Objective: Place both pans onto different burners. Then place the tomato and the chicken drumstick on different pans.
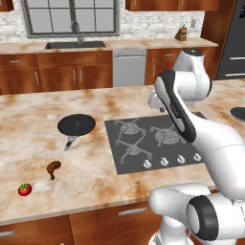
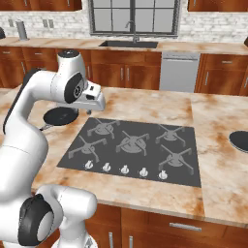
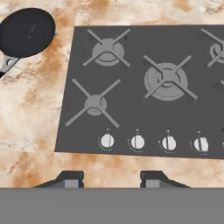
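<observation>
Pincer (image 3: pixel 111 178) status: we see its two dark fingertips (image 3: pixel 70 178) standing apart at a moderate gap with nothing between them; it holds nothing and looks down on the front edge of the cooktop (image 3: pixel 131 109).

We locate the cooktop, a flat dark grey plate, set into the marbled island counter (image 1: pixel 57 103). It carries star-shaped burner grates (image 3: pixel 165 81) and a row of small white knobs (image 3: pixel 137 141) along its near edge. We find no pan on any grate.

We locate the first pan (image 1: pixel 76 125) on the counter just left of the cooktop, apart from its edge, with its thin handle pointing toward the near side. In the hand view it lies at the upper left, beside the rear left grate.

We locate the second pan (image 2: pixel 239 140) on the counter well to the right of the cooktop, cut off by the frame edge.

We locate the chicken drumstick (image 1: pixel 53 168) on the counter, nearer the front edge than the first pan. The tomato (image 1: pixel 25 189) lies near it, further left and closer to the front edge. The two do not touch.
</observation>
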### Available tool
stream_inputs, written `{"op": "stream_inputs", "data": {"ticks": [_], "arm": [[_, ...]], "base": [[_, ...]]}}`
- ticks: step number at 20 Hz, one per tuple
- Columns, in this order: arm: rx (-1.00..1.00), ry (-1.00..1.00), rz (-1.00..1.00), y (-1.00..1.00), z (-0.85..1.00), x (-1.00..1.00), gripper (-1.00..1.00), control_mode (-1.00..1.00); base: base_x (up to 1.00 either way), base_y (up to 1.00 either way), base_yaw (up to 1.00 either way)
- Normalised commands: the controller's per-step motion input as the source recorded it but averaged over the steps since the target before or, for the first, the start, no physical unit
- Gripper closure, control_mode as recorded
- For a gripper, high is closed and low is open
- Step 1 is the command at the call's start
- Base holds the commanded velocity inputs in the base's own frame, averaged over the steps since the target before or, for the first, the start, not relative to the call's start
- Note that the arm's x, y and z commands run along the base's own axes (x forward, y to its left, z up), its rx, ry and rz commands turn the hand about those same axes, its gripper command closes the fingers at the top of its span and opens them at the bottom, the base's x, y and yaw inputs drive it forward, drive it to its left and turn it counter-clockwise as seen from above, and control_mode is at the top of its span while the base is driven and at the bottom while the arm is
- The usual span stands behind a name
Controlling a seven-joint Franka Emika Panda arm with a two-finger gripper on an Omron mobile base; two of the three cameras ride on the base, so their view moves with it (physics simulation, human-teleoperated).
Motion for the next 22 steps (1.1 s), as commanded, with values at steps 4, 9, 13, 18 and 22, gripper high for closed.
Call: {"op": "stream_inputs", "data": {"ticks": [4, 9, 13, 18, 22], "arm": [[-0.01, 0.0, -0.06, 0.41, -0.1, 0.15, -1.0, -1.0], [-0.04, 0.04, -0.12, 1.0, -0.1, 0.42, -1.0, -1.0], [-0.06, 0.14, -0.07, 1.0, -0.14, 0.54, -1.0, -1.0], [0.02, 0.36, -0.01, 0.78, -0.11, 0.37, -1.0, -1.0], [0.08, 0.23, 0.0, 0.41, -0.51, 0.18, -1.0, -1.0]], "base": [[0.0, 0.0, 0.0], [0.0, 0.0, 0.0], [0.0, 0.0, 0.0], [0.0, 0.0, 0.0], [0.0, 0.0, 0.0]]}}
